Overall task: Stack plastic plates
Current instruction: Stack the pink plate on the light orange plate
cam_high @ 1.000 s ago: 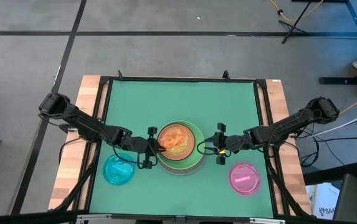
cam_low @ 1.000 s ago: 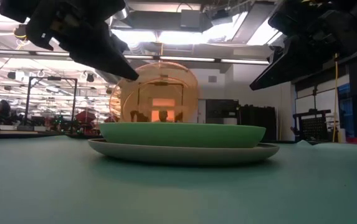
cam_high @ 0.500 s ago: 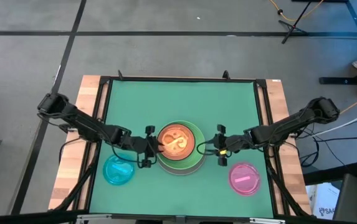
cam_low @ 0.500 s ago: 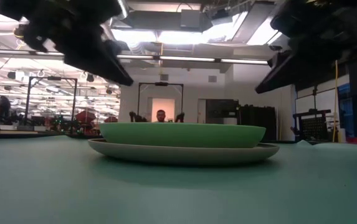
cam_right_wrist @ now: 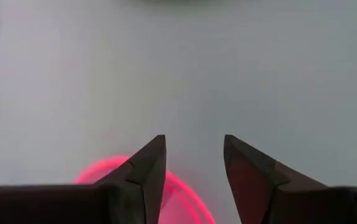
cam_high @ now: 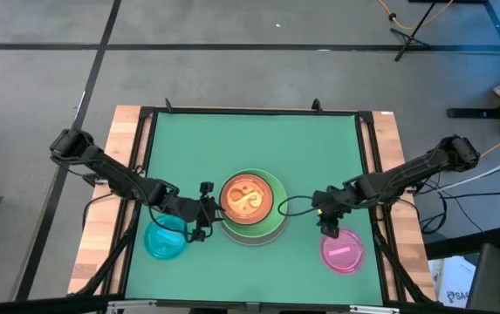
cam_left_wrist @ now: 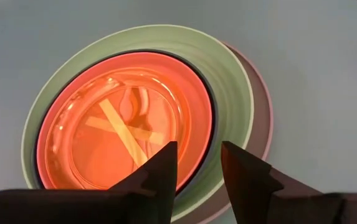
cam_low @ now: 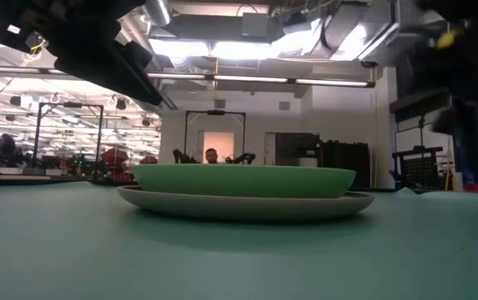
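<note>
A stack of plates (cam_high: 251, 206) lies mid-table. The large grey-white plate (cam_low: 247, 205) is at the bottom and the light green one (cam_low: 247, 180) sits in it. Above them are a dark rim, a salmon plate (cam_left_wrist: 194, 106) and the small translucent orange plate (cam_left_wrist: 122, 134) on top, lying flat. A cyan plate (cam_high: 166, 239) lies near left and a pink plate (cam_high: 343, 250) near right. My left gripper (cam_high: 209, 209) is open and empty just left of the stack; it also shows in its wrist view (cam_left_wrist: 197, 167). My right gripper (cam_high: 326, 227) is open and empty over the pink plate's far-left rim (cam_right_wrist: 113, 168).
The green mat (cam_high: 250, 139) is bare behind the stack. A black frame (cam_high: 145, 157) borders the mat, with wooden strips (cam_high: 110, 201) outside it. Cables (cam_high: 289, 208) loop near my right gripper. People and equipment show in the room far behind the table.
My left gripper has let go of the orange plate, which stood tilted on the stack and has dropped flat onto it. The gripper has drawn back toward the table's left. My right gripper has moved from the stack's right side toward the near edge, over the pink plate.
</note>
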{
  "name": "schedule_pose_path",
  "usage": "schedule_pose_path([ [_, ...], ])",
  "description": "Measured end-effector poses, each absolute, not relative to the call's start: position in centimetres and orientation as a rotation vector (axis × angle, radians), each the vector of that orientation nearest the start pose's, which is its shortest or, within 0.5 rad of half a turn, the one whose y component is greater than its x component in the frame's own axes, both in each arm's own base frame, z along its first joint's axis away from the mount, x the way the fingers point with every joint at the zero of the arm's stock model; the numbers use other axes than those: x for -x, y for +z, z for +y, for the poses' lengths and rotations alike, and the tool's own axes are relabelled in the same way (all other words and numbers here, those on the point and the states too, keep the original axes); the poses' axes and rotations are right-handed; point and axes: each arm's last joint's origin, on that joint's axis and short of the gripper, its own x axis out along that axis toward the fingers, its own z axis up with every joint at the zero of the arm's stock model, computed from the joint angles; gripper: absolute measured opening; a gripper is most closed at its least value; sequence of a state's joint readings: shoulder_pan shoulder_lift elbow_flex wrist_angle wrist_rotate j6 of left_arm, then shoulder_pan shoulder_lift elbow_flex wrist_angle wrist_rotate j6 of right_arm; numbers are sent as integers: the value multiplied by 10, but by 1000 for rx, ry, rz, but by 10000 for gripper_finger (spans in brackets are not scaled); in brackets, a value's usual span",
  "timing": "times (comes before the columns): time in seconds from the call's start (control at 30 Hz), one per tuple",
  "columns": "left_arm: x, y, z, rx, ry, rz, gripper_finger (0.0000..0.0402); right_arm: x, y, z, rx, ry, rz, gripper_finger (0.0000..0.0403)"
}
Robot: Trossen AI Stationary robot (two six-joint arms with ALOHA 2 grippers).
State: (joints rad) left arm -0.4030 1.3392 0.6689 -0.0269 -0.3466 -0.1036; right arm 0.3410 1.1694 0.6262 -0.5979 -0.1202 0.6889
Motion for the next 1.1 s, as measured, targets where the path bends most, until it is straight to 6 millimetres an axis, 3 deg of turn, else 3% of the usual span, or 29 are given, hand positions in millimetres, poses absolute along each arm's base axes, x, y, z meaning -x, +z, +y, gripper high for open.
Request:
schedule_pose_path([
  [0.2,-244,194,-93,-157,-11,648,118,-159,166,64,-590,-143,1503,152],
  [0.37,-244,194,-93,-157,-12,648,118,-148,161,75,-548,-109,1564,152],
  [0.77,-245,194,-92,-166,12,643,118,-136,161,101,-336,-70,1480,152],
  [1.1,-245,194,-92,-166,14,643,118,-143,155,109,-285,-68,1396,152],
])
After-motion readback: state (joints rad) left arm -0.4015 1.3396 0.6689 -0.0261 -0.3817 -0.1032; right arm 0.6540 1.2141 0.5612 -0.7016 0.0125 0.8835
